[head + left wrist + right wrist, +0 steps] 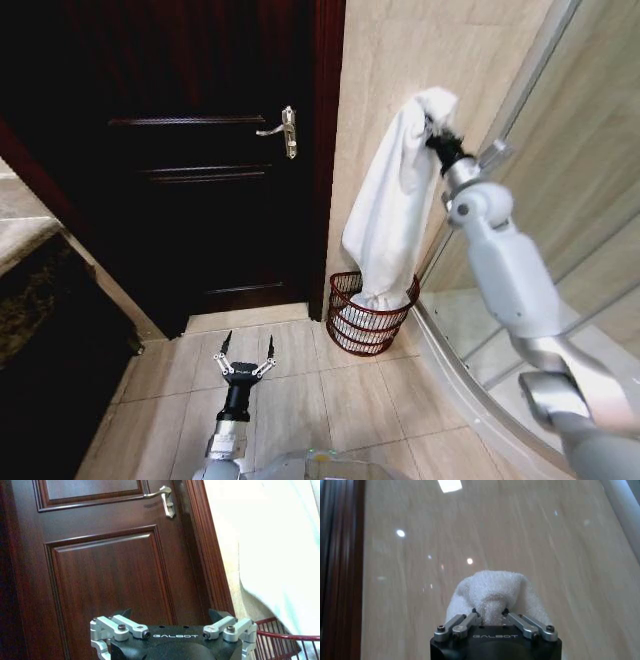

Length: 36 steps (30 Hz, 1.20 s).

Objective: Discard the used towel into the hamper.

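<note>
A long white towel [392, 200] hangs from my right gripper [432, 128], which is raised high against the beige tiled wall and shut on the towel's top fold [490, 596]. The towel's lower end dips into the hamper [368, 318], a small round reddish-brown wire basket on the floor beside the door frame; its rim [287, 635] also shows in the left wrist view, with the towel [285, 555] above it. My left gripper [246, 352] is low over the floor tiles, left of the hamper, open and holding nothing.
A dark wooden door [200, 150] with a metal lever handle [284, 128] stands shut left of the hamper. A curved glass shower enclosure [560, 180] runs along the right. A dark counter [40, 330] is at the left edge. Floor tiles lie open in front.
</note>
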Motion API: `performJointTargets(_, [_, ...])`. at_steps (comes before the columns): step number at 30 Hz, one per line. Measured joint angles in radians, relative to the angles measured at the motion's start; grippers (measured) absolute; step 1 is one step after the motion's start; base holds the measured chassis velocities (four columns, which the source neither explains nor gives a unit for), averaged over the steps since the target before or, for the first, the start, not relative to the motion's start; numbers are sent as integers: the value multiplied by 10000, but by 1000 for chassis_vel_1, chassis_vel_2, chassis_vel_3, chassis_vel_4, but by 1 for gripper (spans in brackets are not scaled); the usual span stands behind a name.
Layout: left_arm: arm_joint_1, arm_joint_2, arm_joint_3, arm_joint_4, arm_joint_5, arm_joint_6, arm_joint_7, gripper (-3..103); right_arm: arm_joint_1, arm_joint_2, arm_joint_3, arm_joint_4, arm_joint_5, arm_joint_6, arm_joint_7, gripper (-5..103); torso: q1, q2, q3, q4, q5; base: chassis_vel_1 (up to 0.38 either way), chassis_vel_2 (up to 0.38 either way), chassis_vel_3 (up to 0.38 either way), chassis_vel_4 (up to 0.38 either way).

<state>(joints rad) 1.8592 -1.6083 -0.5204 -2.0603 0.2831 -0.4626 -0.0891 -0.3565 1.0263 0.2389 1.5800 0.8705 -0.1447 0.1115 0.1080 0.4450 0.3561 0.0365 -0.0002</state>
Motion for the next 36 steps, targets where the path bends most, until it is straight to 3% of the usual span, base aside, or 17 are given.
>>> performJointTargets(6, [-77,2,-18,84,-93,23,-19,100,-1439,256,339,184,-110,32,-89,16,6,9,8,0,3,0,0,0,0])
performJointTargets(9, [-137,3,-33,74,-215,150,-12,100,-2563,589,654,87,-751,338,-379,16,8,20,12,0,-2,0,0,0,0])
performJointTargets(25, [-388,3,-45,218,-800,290,14,100,-5048,1979,1181,-1540,-2492,1398,-1247,16,16,38,24,0,1,0,0,0,0])
performJointTargets(31, [-410,3,-67,314,-958,298,24,100,-5304,2225,1357,-2436,-2706,1318,-1347,16,17,42,26,0,2,0,0,0,0])
performJointTargets(36, [-443,4,-87,342,-1089,299,27,100,-5480,2295,1490,-2655,-2707,215,-1081,16,17,45,27,0,1,0,0,0,0])
